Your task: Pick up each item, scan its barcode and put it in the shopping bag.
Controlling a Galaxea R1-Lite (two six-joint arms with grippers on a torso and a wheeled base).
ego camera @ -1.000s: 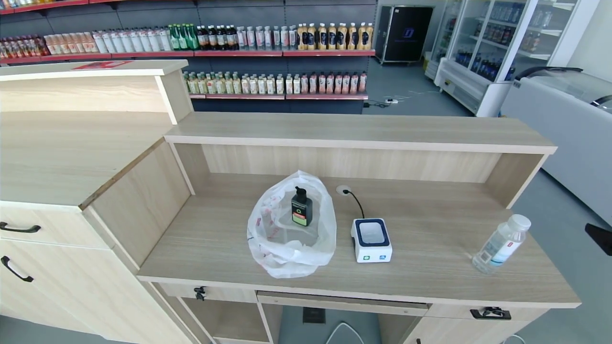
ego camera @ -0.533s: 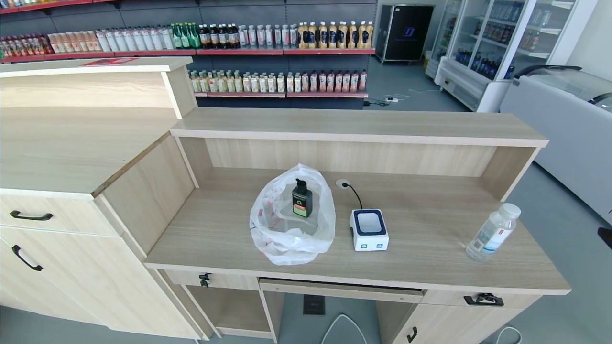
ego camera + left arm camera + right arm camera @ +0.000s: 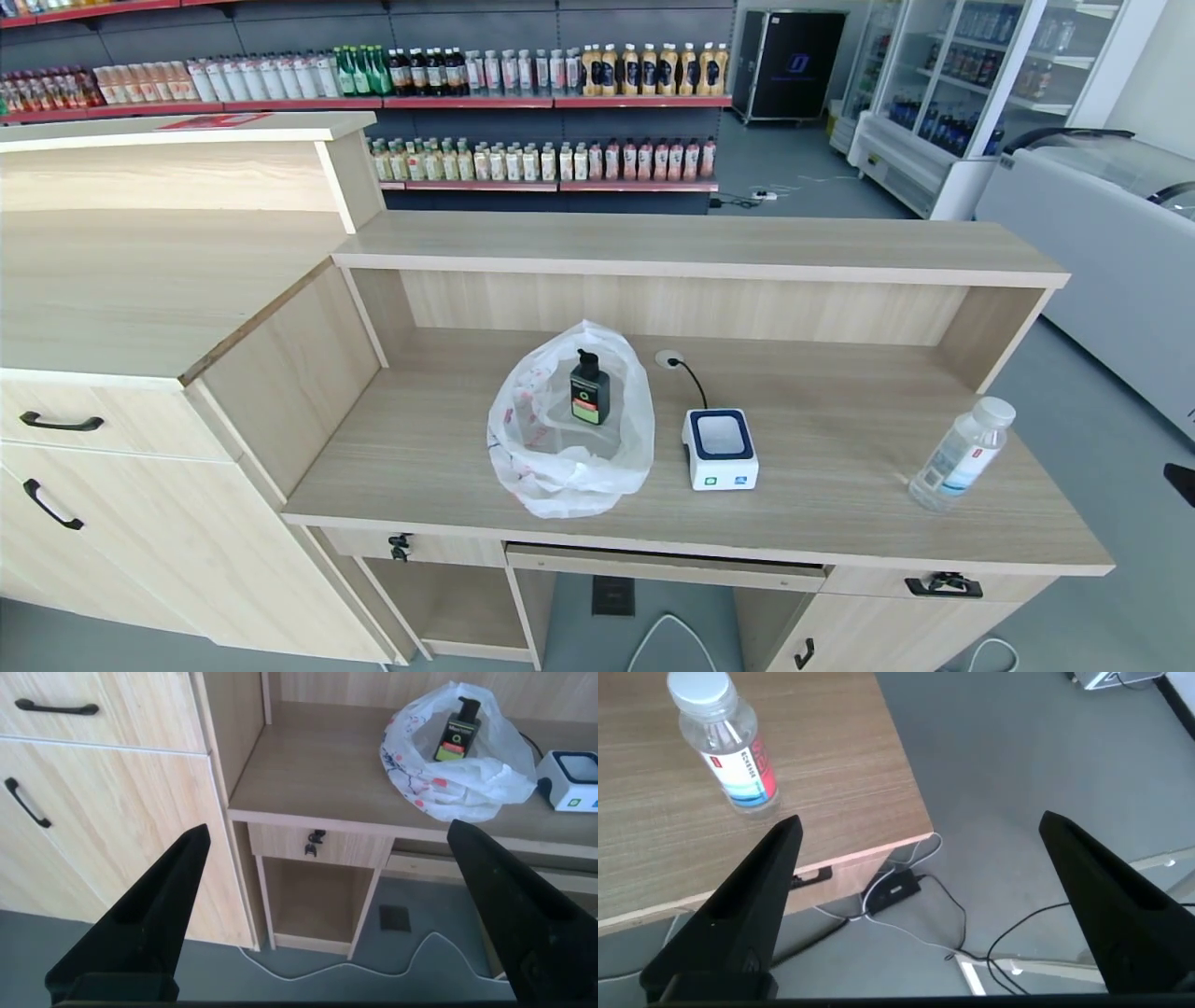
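Observation:
A white plastic shopping bag (image 3: 569,467) stands open on the wooden counter (image 3: 840,495), and a black pump bottle (image 3: 589,392) stands upright inside it. Right of the bag sits the white and blue barcode scanner (image 3: 720,448). A clear water bottle (image 3: 962,455) stands near the counter's right end. My left gripper (image 3: 327,828) is open and empty, off the counter's left front corner, with the bag (image 3: 420,770) farther off. My right gripper (image 3: 920,819) is open and empty, beyond the counter's right end, beside the water bottle (image 3: 729,747).
A raised ledge (image 3: 700,247) runs along the counter's back and a taller cabinet (image 3: 140,280) stands to the left. The scanner's cable (image 3: 693,378) leads to a hole in the counter. Drawers and an open knee space lie below the front edge. Shelves of drinks stand behind.
The whole head view shifted between one second ago and half a second ago, so the camera moved. The bag, the scanner and the water bottle stand where they were.

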